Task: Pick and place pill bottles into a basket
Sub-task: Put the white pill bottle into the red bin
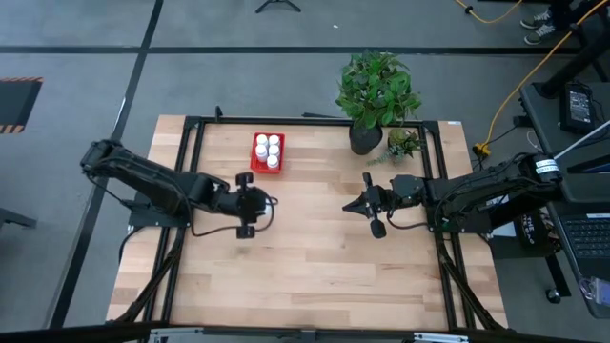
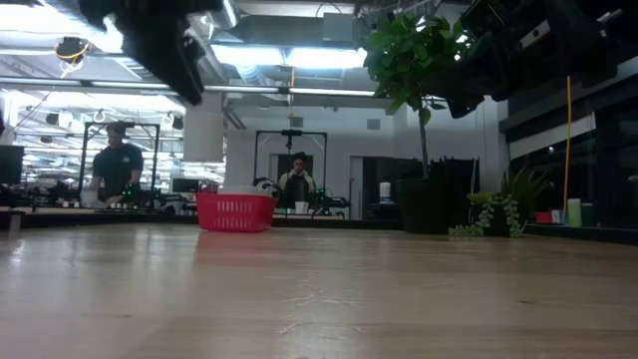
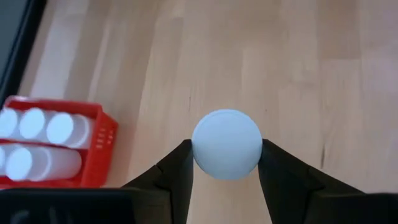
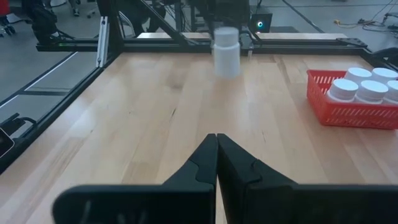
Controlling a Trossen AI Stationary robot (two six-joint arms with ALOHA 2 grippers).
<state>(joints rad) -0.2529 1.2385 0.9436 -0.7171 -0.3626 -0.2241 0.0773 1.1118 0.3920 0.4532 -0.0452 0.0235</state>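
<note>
Gripping one white pill bottle [image 3: 226,144] between its two fingers [image 3: 171,176], the left gripper [image 1: 270,201] hangs above the bare wood of the table [image 1: 315,267], in front of the red basket [image 1: 258,152]. The bottle stands upright, long axis vertical, cap up toward the wrist camera. In the basket five more bottles [image 1: 268,150] stand upright, caps up. The right gripper [image 4: 216,144], fingers pressed together on nothing, waits over the table's right half, near the potted plant [image 1: 375,90].
</note>
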